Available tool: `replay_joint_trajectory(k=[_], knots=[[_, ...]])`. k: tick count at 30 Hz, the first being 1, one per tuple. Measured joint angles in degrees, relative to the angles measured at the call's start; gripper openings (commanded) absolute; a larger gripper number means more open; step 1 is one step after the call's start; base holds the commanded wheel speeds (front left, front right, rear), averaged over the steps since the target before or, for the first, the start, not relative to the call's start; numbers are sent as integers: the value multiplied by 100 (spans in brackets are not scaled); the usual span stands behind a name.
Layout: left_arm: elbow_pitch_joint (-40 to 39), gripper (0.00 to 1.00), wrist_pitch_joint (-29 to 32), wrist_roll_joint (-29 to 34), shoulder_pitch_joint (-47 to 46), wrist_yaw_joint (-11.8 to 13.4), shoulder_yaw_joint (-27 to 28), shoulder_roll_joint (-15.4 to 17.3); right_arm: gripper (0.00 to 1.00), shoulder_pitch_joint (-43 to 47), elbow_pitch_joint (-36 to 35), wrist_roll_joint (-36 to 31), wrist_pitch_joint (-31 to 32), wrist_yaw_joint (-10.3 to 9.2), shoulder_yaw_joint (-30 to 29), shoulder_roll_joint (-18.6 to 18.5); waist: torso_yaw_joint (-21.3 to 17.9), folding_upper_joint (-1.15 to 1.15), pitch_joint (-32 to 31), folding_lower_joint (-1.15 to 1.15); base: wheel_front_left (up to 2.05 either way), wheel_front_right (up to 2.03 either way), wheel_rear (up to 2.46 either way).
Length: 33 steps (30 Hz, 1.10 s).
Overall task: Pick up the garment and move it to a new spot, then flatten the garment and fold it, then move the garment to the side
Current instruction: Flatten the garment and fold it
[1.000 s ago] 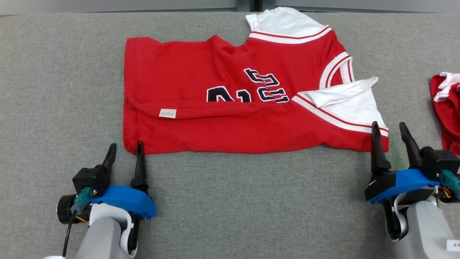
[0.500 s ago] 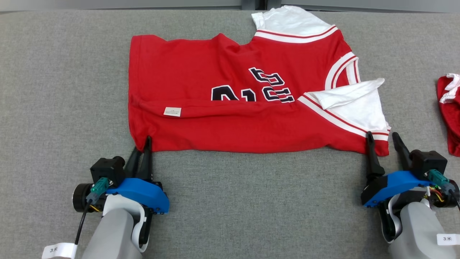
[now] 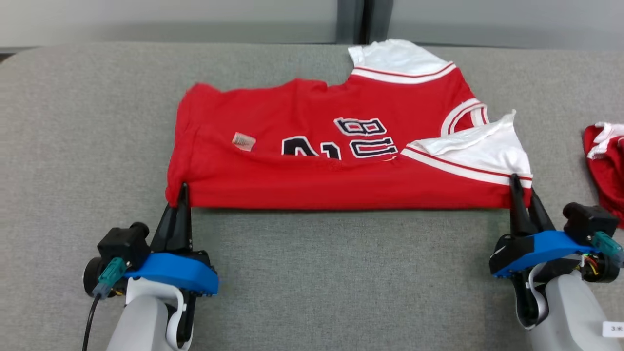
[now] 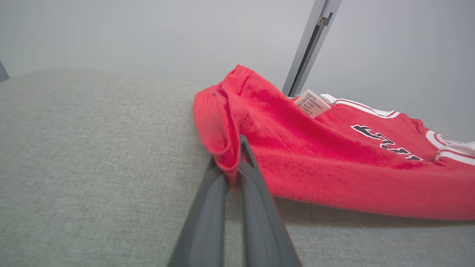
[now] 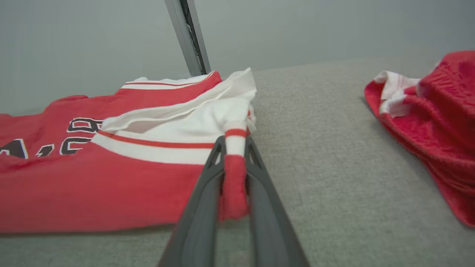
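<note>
The near corners of the shirt (image 3: 312,185) are pinched by the left claw (image 3: 182,190) and the right claw (image 3: 517,184), both closed on cloth, so the edge is stretched straight, probably for folding.

Left pincer (image 3: 181,191): two long dark tapered fingers (image 4: 259,218), blue housing (image 3: 170,273), black block (image 3: 122,241), teal connector (image 3: 111,272), black cable (image 3: 89,321), pale grey forearm (image 3: 141,326). Right pincer (image 3: 520,192): same build, plus red-yellow wires (image 3: 591,265) at wrist, white printed label (image 3: 613,329) on forearm.

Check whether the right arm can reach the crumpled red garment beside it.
Probably not yet: the crumpled red garment lies close across bare grey padding, but that arm's jaws are shut on the red-and-white jersey.
</note>
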Motion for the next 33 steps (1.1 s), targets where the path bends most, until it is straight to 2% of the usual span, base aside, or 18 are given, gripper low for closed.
replay_joint_trajectory(k=[6,12,13,14,15,16,20,25,33], knots=[[-259,0,1,88,662,-13,299,-49,0,474,-263,397,0,4,48,-200,114,0,-566,-1,0,0,0],[-88,0,8,-90,1490,-15,176,-68,0,1313,-48,733,0,5,361,-367,95,0,-859,-2,0,0,0],[-56,0,8,-146,1569,-2,132,-70,44,1391,-25,787,0,5,371,-378,96,0,-855,-2,0,0,0],[-32,35,8,-182,1613,30,90,-70,100,1432,-11,824,1,5,381,-381,97,0,-836,-2,0,0,0],[-18,94,8,-194,1629,59,60,-68,100,1447,-22,837,1,4,378,-385,94,0,-803,-2,0,0,0],[-18,100,8,-223,1625,93,46,-67,100,1445,-48,822,0,0,381,-414,92,0,-763,-2,0,0,0],[-198,100,8,-142,1322,187,100,-57,100,1248,-232,635,0,0,357,-463,78,0,-557,-2,0,0,0],[-244,100,7,134,400,179,367,-42,100,621,-318,403,0,-1,463,-501,77,0,-223,-1,0,0,0],[1352,100,219,159,-1459,48,186,336,100,-309,-254,202,93,0,950,-583,31,0,308,-1,0,0,0]])
